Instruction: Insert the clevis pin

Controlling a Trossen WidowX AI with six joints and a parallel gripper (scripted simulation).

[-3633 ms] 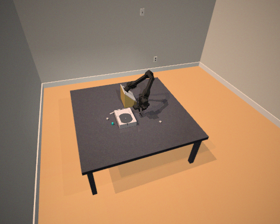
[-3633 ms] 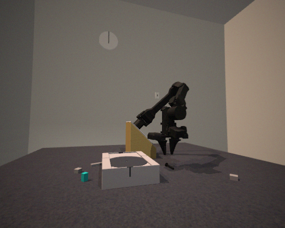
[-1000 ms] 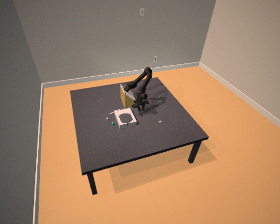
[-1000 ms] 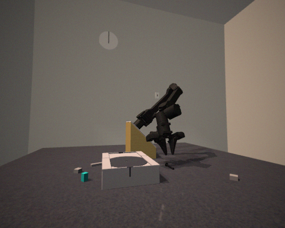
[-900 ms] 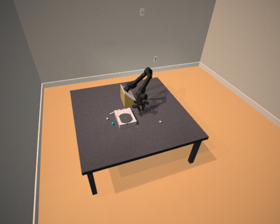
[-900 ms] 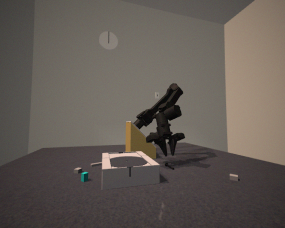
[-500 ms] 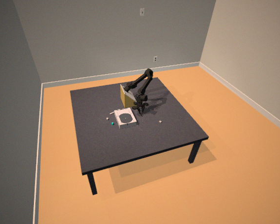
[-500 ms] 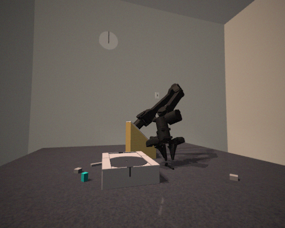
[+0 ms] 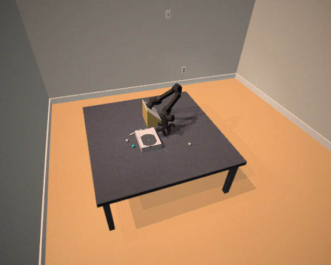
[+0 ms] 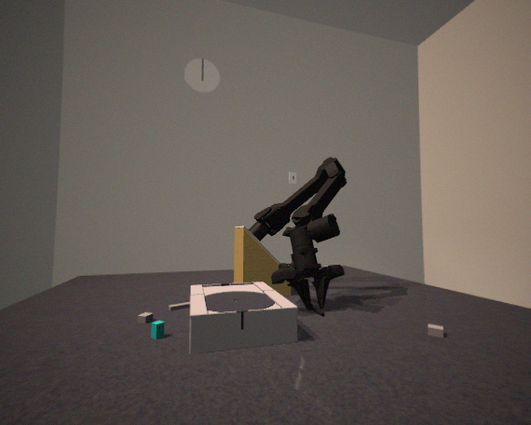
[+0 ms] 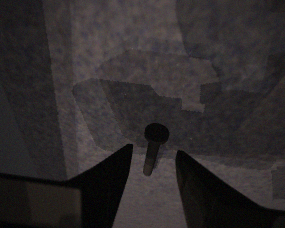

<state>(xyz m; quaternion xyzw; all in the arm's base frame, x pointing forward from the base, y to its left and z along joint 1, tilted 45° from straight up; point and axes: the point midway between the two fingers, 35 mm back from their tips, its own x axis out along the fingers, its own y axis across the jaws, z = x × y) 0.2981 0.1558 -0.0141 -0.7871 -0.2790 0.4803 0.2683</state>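
Beside the tray point(image 9: 137, 139) point(image 10: 243, 332): pin point(image 11: 156, 133), lying on the table, its shank between but apparently not gripped by the parted fingers of the gripper point(image 9: 167, 136) point(image 10: 316, 311) point(image 11: 154, 152), presumably lowered there to grasp it; inside, disc point(image 9: 146, 136) point(image 10: 224, 304), lying flat, presumably awaiting pinning.

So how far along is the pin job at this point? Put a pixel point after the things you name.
Done: the disc point(image 9: 144, 142) point(image 10: 220, 303) lies flat in the tray point(image 9: 146, 149) point(image 10: 243, 337). In hand: the gripper point(image 9: 167, 135) point(image 10: 317, 311) point(image 11: 154, 152) is open low over the table, its fingers apart around the pin point(image 11: 151, 155), which looks ungrasped. Left: grasp the pin, lift it, lower it through the disc's bare centre hole and the tray's, release and back away.
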